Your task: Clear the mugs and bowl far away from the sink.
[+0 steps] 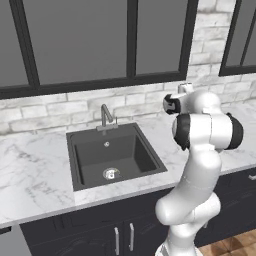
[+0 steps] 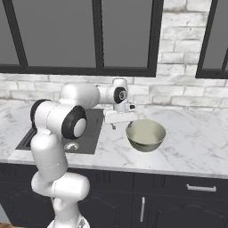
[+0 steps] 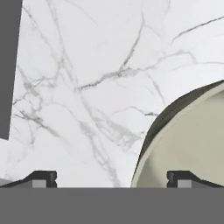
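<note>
Olive-beige bowl (image 2: 145, 135) is sitting on the marble bench (image 2: 196, 138), just right of the black sink (image 1: 114, 155). I am holding the pincer (image 3: 111, 179) above the bowl's left rim, its tips standing wide apart, one over the bench and one over the bowl, gripping nothing

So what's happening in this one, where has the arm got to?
The white robot arm has its tool open and empty above the marble counter, beside the square black sink. One fingertip hangs over the rim of the wide glossy olive-beige bowl, the other over bare counter, so it looks lined up to take the rim. The bowl sits on the counter, not yet gripped or lifted.
</note>
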